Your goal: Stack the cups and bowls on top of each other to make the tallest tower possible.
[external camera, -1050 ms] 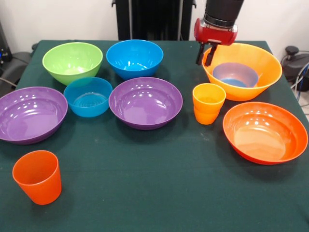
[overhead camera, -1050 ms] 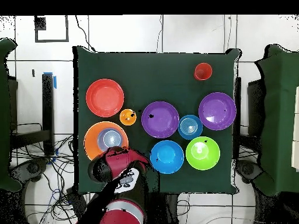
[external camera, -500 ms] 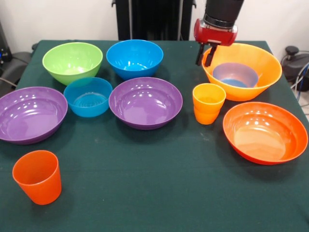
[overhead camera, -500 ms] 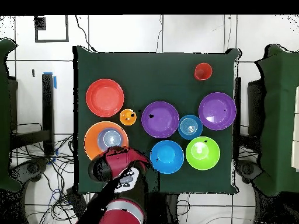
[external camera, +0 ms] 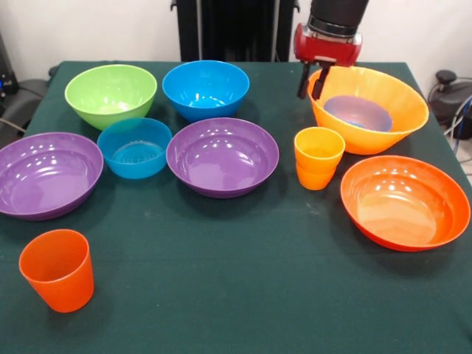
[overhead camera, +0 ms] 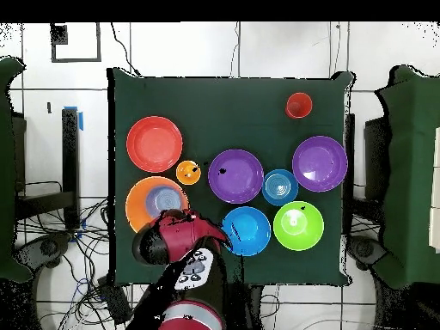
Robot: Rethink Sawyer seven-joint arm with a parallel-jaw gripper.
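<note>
When checked from the front, located the gripper [external camera: 311, 82] over the far-left rim of the large yellow-orange bowl [external camera: 409, 110], one finger on each side of it. Found the jaws slightly parted and holding that rim. Confirmed one small translucent blue bowl [external camera: 359, 112] nested inside that large bowl, forming the base of the tower. Registered the yellow-orange cup [external camera: 318, 157] upright, mouth up, just beside the large bowl on its camera side, almost straight toward the camera from the jaws and lower. Judged it the nearest loose piece; being round, offered no long axis to align with. Logged the red-orange bowl [external camera: 404, 203] nearer the camera, and, well apart to the left, two purple bowls [external camera: 223, 156] [external camera: 46, 174], a second small blue bowl [external camera: 135, 147], the medium blue bowl [external camera: 206, 88], the green bowl [external camera: 110, 94] and the red-orange cup [external camera: 57, 269].

When checked from overhead, saw only the red arm [overhead camera: 176, 241] covering the lower edge of the large bowl; could not read the jaws from there. Placed the yellow-orange cup up-picture of the arm, past the large bowl's upper-right edge. Verified all other pieces standing singly on the green table [overhead camera: 232, 103].

Found no brand, label or legible writing in either view.
</note>
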